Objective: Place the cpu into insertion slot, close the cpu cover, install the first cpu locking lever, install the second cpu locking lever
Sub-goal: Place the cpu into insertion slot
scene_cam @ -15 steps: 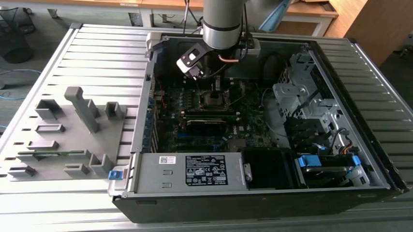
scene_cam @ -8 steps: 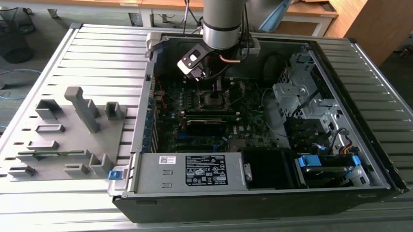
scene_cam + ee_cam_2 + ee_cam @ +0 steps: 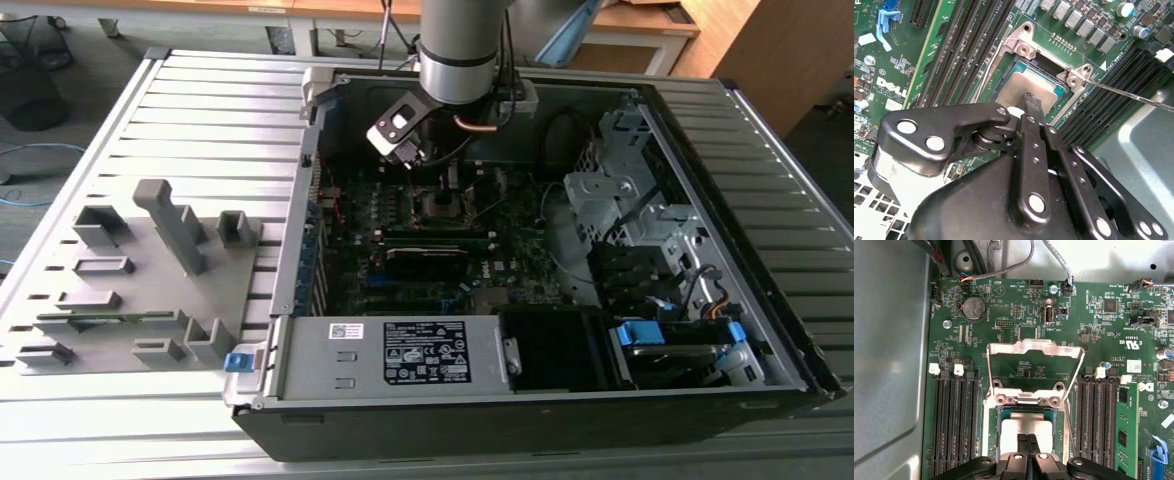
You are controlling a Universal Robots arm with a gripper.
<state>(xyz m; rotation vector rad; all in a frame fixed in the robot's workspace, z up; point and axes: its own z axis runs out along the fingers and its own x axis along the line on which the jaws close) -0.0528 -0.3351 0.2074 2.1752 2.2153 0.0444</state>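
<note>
**A:** What is closest to the lens?

**B:** My hand [image 3: 1032, 102]. In both wrist views its black links are in front. The two fingers are pressed together into one narrow point, and nothing is between them.

**A:** Where is that point?

**B:** It is over the middle of the cpu [image 3: 1016, 89]. The dull silver top of the cpu lies flat inside the insertion slot [image 3: 1046, 62]. I cannot tell whether my tips press on it or are only just above it.

**A:** And the cpu cover?

**B:** The cpu cover [image 3: 1031, 346] is open. In the first wrist view it stands up from its hinge at the edge of the slot. Through its square window I see the green motherboard [image 3: 1089, 315].

**A:** Do you see a lever?

**B:** Yes, one thin locking lever [image 3: 1134, 96] in the second wrist view. It reaches out from a corner of the slot and passes above the black memory slots [image 3: 1099, 107]. It is not hooked down.

**A:** How is the place around you?

**B:** In the exterior view I take the slot as the centre of the clock.
- My arm [image 3: 461, 40] comes down from twelve o'clock.
- The power supply [image 3: 387, 355] is at six.
- The silver drive cage [image 3: 601, 195] is at three, the exterior view's right.
- The grey plastic holder [image 3: 174, 225] is at nine, the exterior view's left. It lies outside the computer case [image 3: 534, 425], on the slatted counter [image 3: 200, 100].
</note>
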